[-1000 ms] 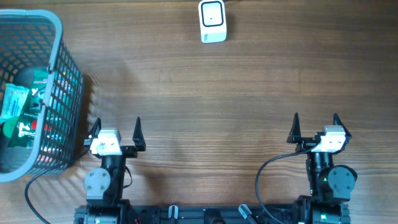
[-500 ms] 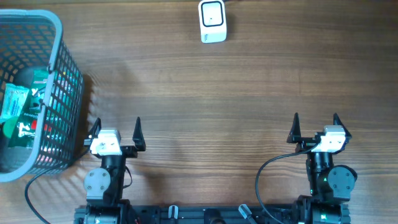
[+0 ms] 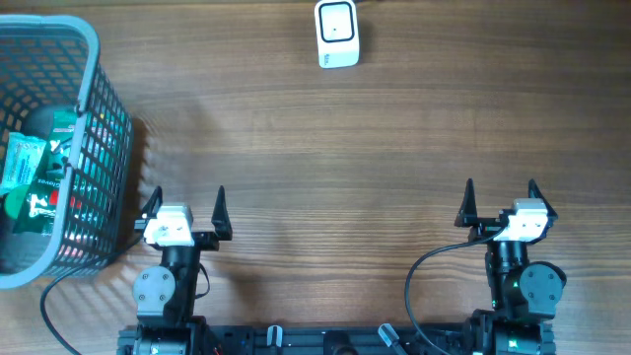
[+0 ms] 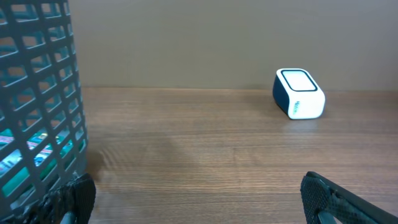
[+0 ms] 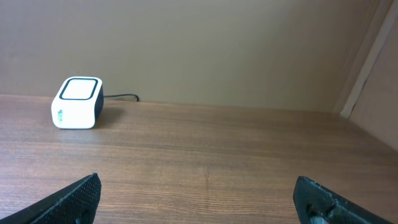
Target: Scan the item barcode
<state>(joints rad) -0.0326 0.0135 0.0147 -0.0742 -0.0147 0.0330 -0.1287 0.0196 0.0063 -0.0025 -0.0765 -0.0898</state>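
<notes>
Two grippers are sitting spread apart, holding nothing: left gripper [image 3: 185, 197] beside the basket [image 3: 94, 59], right gripper [image 3: 501, 192] well away. Packets [image 3: 25, 163] are lying in the basket, scanner [image 3: 337, 33] sitting across the desk [image 3: 394, 128].

Spreading wood-grained across the whole overhead view as the tabletop [image 3: 394, 138]. Standing at nine o'clock as a grey lattice basket [image 3: 104, 148], running off the left edge and throwing a faint shadow toward three o'clock. Rising plain and beige beyond the twelve o'clock edge as a wall [image 5: 217, 50].
</notes>
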